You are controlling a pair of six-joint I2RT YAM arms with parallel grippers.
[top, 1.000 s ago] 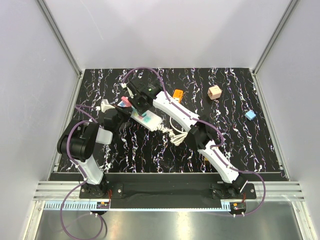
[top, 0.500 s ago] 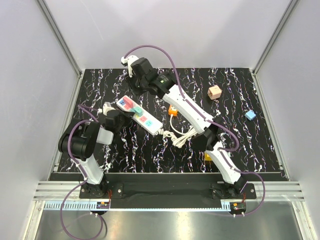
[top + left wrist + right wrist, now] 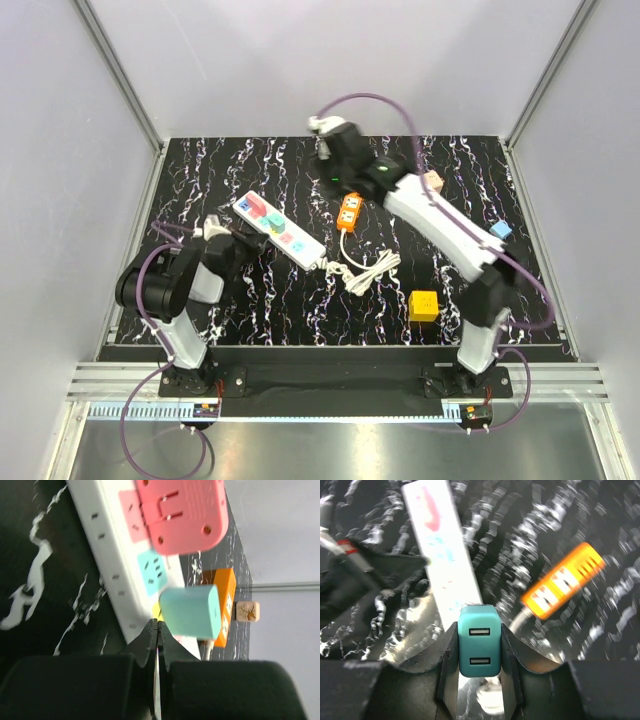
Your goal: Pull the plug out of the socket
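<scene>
Top view: socket [image 3: 283, 232] lies diagonally on the left half of the table [image 3: 300, 315]; its cord [image 3: 370, 272] is coiled off the near-right end; left arm [image 3: 185, 280] reaches in at the middle of the strip's near long edge; right arm [image 3: 440, 215] stretches up and across toward the far middle, its tip well apart from the socket; orange power strip [image 3: 349, 212] just right of the socket; yellow block [image 3: 423, 305] near-right; blue block [image 3: 501, 230] by the right edge; tan cube [image 3: 432, 182] partly hidden behind the right arm.

Left wrist: left gripper [image 3: 157, 630] clenched, tips pressed together with nothing between them; tips sit right at the socket's long edge, can't tell if they touch it; pink adapter [image 3: 182, 512] and a pale teal block [image 3: 192, 611] sit plugged into the strip; orange power strip and tan cube beyond.

Right wrist: right gripper [image 3: 479, 647] grasping the plug [image 3: 479, 642]; plug is teal, two USB ports facing the camera, one finger on each side; it is off the socket, held in the air with the white strip blurred below; orange power strip off to the side; prongs not visible.
</scene>
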